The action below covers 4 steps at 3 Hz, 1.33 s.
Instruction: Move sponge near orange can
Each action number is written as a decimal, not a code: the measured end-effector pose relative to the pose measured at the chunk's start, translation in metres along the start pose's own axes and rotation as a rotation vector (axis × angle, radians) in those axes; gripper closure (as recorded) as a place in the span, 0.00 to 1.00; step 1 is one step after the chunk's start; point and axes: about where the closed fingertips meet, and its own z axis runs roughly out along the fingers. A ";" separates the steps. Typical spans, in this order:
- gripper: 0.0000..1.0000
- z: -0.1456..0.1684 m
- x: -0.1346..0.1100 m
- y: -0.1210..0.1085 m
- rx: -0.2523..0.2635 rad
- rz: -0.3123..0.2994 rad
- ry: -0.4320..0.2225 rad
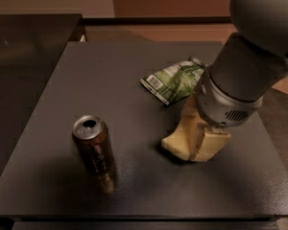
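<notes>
The pale yellow sponge [178, 145] is held above the dark table [105, 75], right of the middle. My gripper [198, 142] comes down from the large grey arm [245, 75] and is shut on the sponge, with pale fingers [212, 145] pressed on its sides. The orange can [94, 150] stands upright at the front left, with its silver top and pull-tab hole showing. The sponge is about a can's height to the right of the can, and they do not touch. The arm hides the top of the sponge.
A crinkled green snack bag [172, 80] lies just behind the sponge, partly covered by the arm. The table's front edge [134, 213] is close below the can. A black counter [29, 47] stands to the left.
</notes>
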 end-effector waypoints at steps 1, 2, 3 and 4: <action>1.00 0.009 -0.040 0.002 -0.010 -0.037 -0.017; 0.82 0.017 -0.075 0.006 -0.016 -0.081 -0.023; 0.59 0.027 -0.095 0.009 -0.023 -0.104 -0.019; 0.36 0.037 -0.101 0.012 -0.030 -0.111 -0.009</action>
